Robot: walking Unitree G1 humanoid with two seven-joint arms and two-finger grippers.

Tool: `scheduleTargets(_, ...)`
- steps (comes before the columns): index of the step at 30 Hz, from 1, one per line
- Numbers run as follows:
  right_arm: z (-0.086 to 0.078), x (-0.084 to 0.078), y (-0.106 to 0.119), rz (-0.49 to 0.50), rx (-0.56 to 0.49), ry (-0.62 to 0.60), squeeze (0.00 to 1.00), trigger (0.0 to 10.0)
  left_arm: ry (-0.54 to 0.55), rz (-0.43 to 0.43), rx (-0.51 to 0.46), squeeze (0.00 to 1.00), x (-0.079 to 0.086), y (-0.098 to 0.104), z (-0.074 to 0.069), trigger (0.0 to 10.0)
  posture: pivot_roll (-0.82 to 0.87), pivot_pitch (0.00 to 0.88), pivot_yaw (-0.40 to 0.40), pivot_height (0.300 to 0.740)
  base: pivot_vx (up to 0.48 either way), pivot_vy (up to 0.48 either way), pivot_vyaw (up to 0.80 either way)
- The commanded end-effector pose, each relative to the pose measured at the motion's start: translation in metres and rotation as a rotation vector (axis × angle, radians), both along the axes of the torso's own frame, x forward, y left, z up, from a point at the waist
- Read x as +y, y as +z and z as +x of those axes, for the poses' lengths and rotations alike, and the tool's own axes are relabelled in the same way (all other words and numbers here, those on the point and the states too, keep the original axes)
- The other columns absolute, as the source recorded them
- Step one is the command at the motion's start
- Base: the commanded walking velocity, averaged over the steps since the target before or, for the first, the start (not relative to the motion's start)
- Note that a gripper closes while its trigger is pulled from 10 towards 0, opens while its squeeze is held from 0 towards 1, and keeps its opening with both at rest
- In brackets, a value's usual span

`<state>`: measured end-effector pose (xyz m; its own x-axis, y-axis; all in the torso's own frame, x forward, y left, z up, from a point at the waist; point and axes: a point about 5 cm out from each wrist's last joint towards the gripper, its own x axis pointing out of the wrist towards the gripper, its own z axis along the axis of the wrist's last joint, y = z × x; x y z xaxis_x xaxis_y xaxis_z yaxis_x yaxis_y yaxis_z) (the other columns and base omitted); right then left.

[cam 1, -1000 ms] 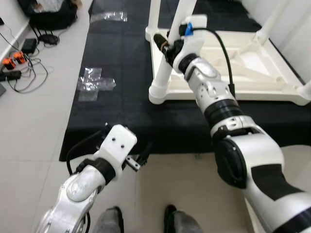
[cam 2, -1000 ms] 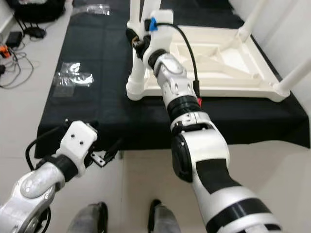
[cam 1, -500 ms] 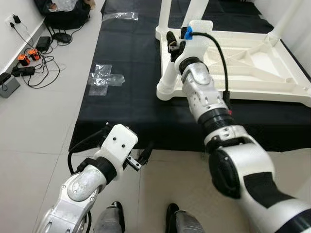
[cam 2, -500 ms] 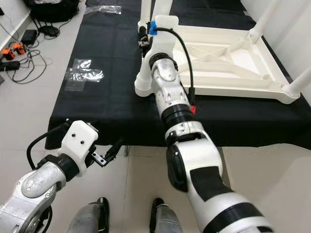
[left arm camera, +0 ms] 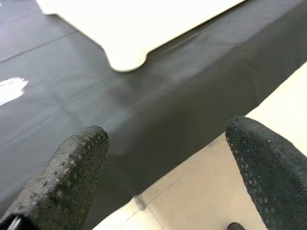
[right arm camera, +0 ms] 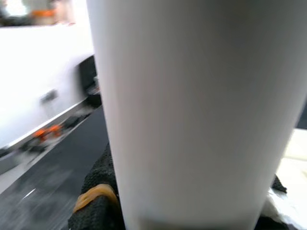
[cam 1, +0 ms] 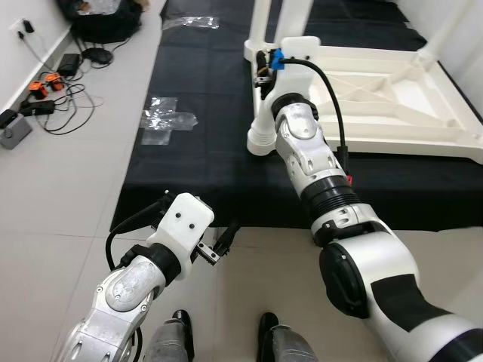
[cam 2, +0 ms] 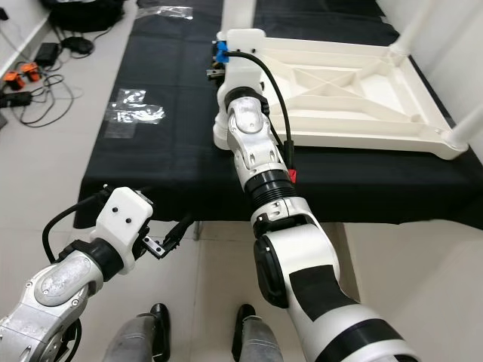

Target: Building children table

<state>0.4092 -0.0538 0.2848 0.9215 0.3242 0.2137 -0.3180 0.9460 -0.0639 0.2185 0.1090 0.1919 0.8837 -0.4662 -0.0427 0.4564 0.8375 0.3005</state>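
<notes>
On the black mat (cam 1: pixel 204 113), the right gripper (cam 1: pixel 263 69) seems to hug the white table leg (cam 1: pixel 264 113), jaws closed around it. The left gripper (cam 1: pixel 223 243) hangs low, jaws wide apart, holding nothing.

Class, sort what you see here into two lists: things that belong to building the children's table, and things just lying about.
Belongs to the job:
- upturned white table top
- white table leg, gripped by the right gripper
- black mat under the table

Lying about:
- clear plastic wrappers
- cables and plugs on the floor
- left gripper, idle and open
</notes>
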Motion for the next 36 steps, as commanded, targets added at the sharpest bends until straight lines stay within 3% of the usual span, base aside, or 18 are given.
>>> scheduleTargets(1, -0.005, 0.011, -0.074, -0.028, 0.372, 0.118, 0.00, 0.0, 0.002, 0.005, 0.008, 0.00, 0.001, -0.003, -0.001, 10.0, 0.09, 0.264, -0.093, 0.740, 0.000, 0.000, 0.00)
scheduleTargets(4, -0.009, 0.017, -0.073, 0.011, 0.416, 0.215, 0.00, 0.0, 0.003, 0.006, 0.006, 0.00, 0.001, -0.003, 0.000, 10.0, 0.09, 0.265, -0.095, 0.740, 0.000, 0.000, 0.00)
scheduleTargets(7, -0.009, 0.017, -0.073, 0.011, 0.416, 0.215, 0.00, 0.0, 0.003, 0.006, 0.006, 0.00, 0.001, -0.003, 0.000, 10.0, 0.09, 0.265, -0.095, 0.740, 0.000, 0.000, 0.00)
scheduleTargets(8, -0.014, 0.027, -0.060, 0.107, 0.390, 0.331, 0.00, 0.0, 0.005, 0.007, 0.005, 0.00, 0.001, -0.003, 0.000, 10.0, 0.08, 0.266, -0.094, 0.740, 0.000, 0.000, 0.00)
scheduleTargets(13, -0.018, 0.033, -0.053, 0.144, 0.358, 0.399, 0.00, 0.0, 0.005, 0.007, 0.004, 0.00, 0.001, -0.003, 0.001, 10.0, 0.08, 0.266, -0.094, 0.740, 0.000, 0.000, 0.00)
scheduleTargets(15, -0.029, 0.045, -0.045, 0.195, 0.312, 0.571, 0.00, 0.0, 0.004, 0.008, 0.003, 0.00, 0.001, -0.003, 0.001, 10.0, 0.09, 0.268, -0.094, 0.740, 0.000, 0.000, 0.00)
scheduleTargets(19, -0.037, 0.049, -0.047, 0.204, 0.299, 0.677, 0.00, 0.0, 0.005, 0.008, 0.002, 0.00, 0.002, -0.002, 0.000, 10.0, 0.09, 0.269, -0.098, 0.740, 0.000, 0.000, 0.00)
scheduleTargets(25, -0.044, 0.044, -0.056, 0.132, 0.242, 0.775, 0.00, 0.0, 0.007, 0.012, -0.001, 0.00, 0.003, -0.002, 0.000, 10.0, 0.09, 0.270, -0.099, 0.740, 0.000, 0.000, 0.00)
scheduleTargets(26, -0.044, 0.038, -0.053, 0.050, 0.148, 0.817, 0.00, 0.0, 0.008, 0.013, -0.002, 0.00, 0.003, -0.002, 0.000, 10.0, 0.09, 0.269, -0.098, 0.740, 0.000, 0.000, 0.00)
scheduleTargets(30, -0.044, 0.034, -0.043, -0.044, 0.047, 0.852, 0.00, 0.0, 0.006, 0.014, -0.003, 0.00, 0.003, -0.001, -0.001, 10.0, 0.09, 0.268, -0.098, 0.740, 0.000, 0.000, 0.00)
scheduleTargets(31, -0.045, 0.033, -0.032, -0.098, -0.019, 0.912, 0.00, 0.0, 0.004, 0.014, -0.004, 0.00, 0.003, -0.001, 0.000, 10.0, 0.09, 0.268, -0.098, 0.740, 0.000, 0.000, 0.00)
scheduleTargets(36, -0.050, 0.033, -0.019, -0.177, -0.079, 1.035, 0.00, 0.0, -0.008, 0.009, -0.004, 0.00, 0.001, 0.000, -0.002, 10.0, 0.10, 0.262, -0.102, 0.740, 0.000, 0.000, 0.00)
